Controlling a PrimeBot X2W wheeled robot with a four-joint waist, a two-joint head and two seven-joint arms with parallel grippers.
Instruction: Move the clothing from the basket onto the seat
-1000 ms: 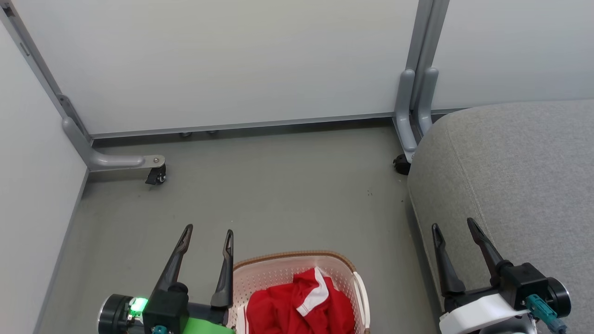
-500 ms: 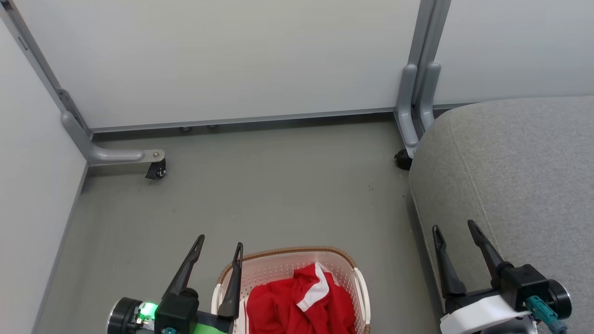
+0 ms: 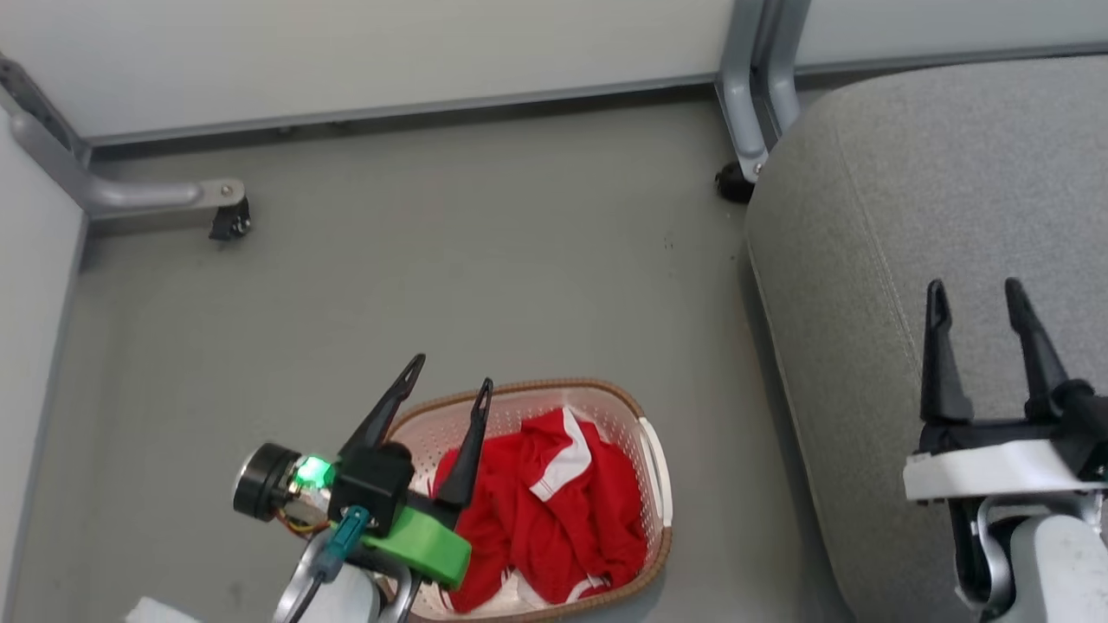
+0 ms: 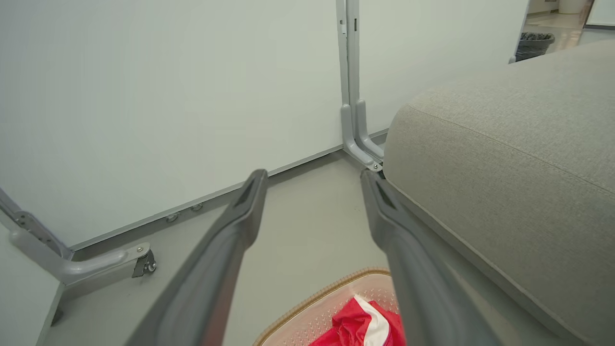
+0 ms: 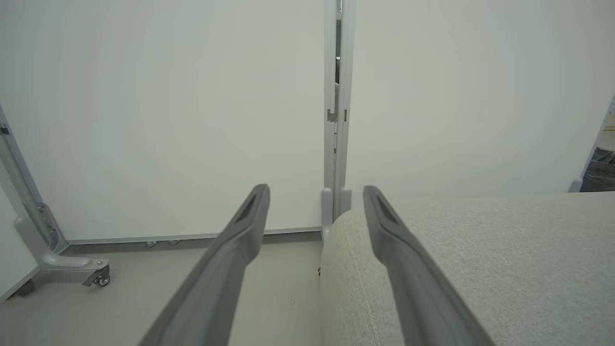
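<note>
Our left gripper [image 3: 454, 369] sits at the lower left of the head view. Its two dark fingers [image 3: 465, 450] are spread wide, angled up and to the right, with nothing between them. A green light [image 3: 312, 472] glows at its wrist. Our right gripper [image 3: 973, 283] sits at the lower right, fingers parted, pointing straight up, empty.

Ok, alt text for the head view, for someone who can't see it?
Bright red fabric clothing with white panels lies bunched in a cream perforated plastic basket with a brown woven rim, on a grey floor. The left gripper, jaws open, hangs over the basket's left edge; the right gripper, jaws open, is over the large grey woven-fabric seat at right.
</note>
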